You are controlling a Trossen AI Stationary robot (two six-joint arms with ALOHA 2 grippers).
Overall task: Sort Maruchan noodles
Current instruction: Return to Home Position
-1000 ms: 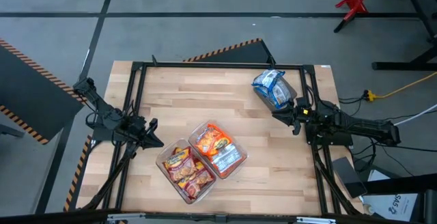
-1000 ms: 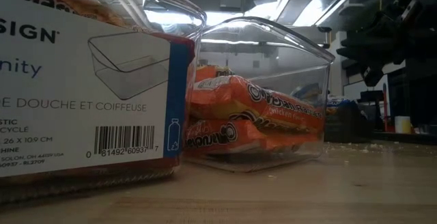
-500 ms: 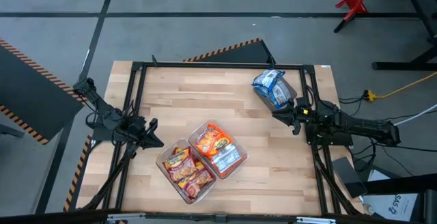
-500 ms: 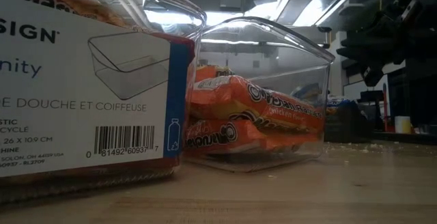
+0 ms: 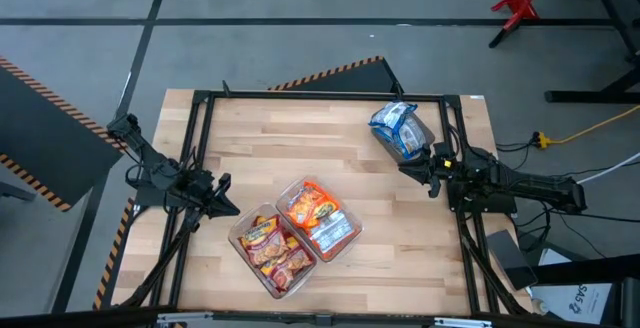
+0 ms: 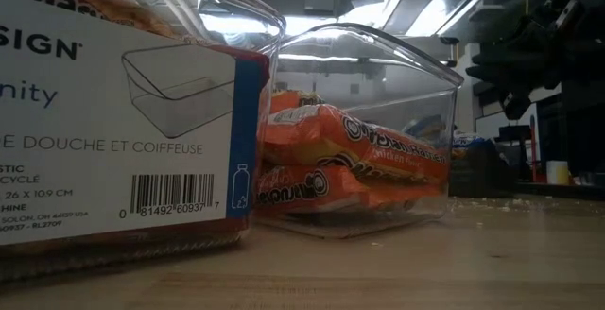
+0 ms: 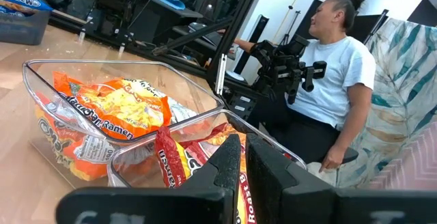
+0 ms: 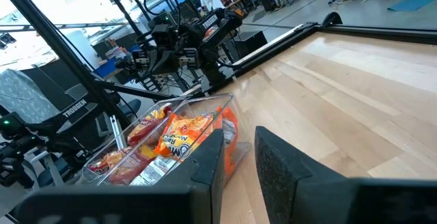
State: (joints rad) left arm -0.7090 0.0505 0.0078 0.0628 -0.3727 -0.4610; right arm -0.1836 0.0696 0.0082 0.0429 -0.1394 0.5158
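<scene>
At bench's side edges: left gripper [image 5: 222, 201] closed, right gripper [image 5: 413, 171] slightly apart, both empty. Risk: right may clip nearby dark grey tub [image 7: 24, 31] w/ blue Maruchan packs [image 5: 396, 124].

In the high view, the left arm [image 5: 160, 173] is seen folded low at the frame's left-centre, with the left gripper [image 5: 222, 206] pointed toward the lower right. Its fingers [image 7: 227, 166] are drawn almost together, only a slit between them. The right arm [image 5: 510, 183] is stretched in from the right edge, the right gripper [image 5: 412, 168] aimed left, its fingers [image 8: 208, 157] set apart by a clear gap.
</scene>
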